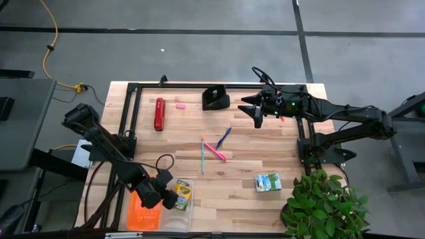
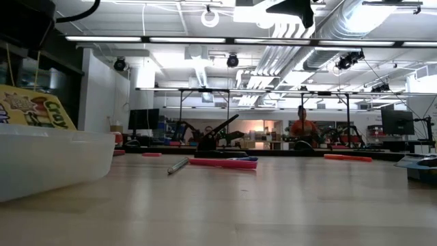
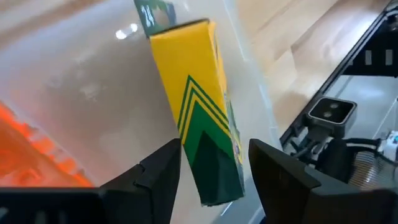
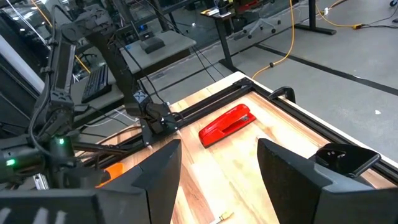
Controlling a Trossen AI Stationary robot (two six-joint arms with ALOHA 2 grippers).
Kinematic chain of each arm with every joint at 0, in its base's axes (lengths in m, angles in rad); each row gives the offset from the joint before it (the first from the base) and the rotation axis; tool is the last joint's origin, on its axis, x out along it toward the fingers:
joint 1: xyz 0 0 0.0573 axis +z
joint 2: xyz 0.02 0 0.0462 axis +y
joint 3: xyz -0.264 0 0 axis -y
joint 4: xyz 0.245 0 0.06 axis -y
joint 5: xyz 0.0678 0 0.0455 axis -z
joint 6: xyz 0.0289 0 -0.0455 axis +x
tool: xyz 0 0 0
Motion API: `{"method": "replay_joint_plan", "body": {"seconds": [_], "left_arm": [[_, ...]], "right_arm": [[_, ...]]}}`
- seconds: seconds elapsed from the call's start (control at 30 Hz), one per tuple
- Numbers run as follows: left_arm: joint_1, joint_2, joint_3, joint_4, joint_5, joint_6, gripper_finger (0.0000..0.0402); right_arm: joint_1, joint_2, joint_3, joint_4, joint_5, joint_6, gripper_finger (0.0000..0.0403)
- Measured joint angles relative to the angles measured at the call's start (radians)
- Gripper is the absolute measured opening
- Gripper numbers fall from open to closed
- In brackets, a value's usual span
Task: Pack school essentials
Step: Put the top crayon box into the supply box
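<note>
From above, the left gripper (image 1: 166,194) hangs over the clear bin (image 1: 187,214) at the table's near edge, the crayon box (image 1: 182,193) at its tips. The pens (image 1: 214,149) and the green-and-white box (image 1: 267,181) lie unpacked mid-table. At table height the crayon box stands in the bin. The left wrist view shows parted jaws flanking it (likely just let go). The right gripper (image 4: 217,186) waits at the far side, jaws spread, empty.
</note>
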Motion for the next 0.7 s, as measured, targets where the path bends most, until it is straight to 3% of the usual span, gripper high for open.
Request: {"method": "replay_joint_plan", "body": {"seconds": [0.5, 0.6, 0.7], "left_arm": [[0.066, -0.033, 0.0, -0.017, 0.231, 0.212, 0.0172], [0.055, -0.033, 0.039, -0.012, 0.285, 0.282, 0.0144], [0.048, -0.016, 0.109, -0.054, 0.317, 0.369, 0.0084]], "right_arm": [[0.0, 0.0, 0.0, 0.0, 0.0, 0.001, 0.0204], [0.0, 0.0, 0.0, -0.001, 0.0, 0.001, 0.0204], [0.0, 0.0, 0.0, -0.001, 0.0, 0.012, 0.0204]]}}
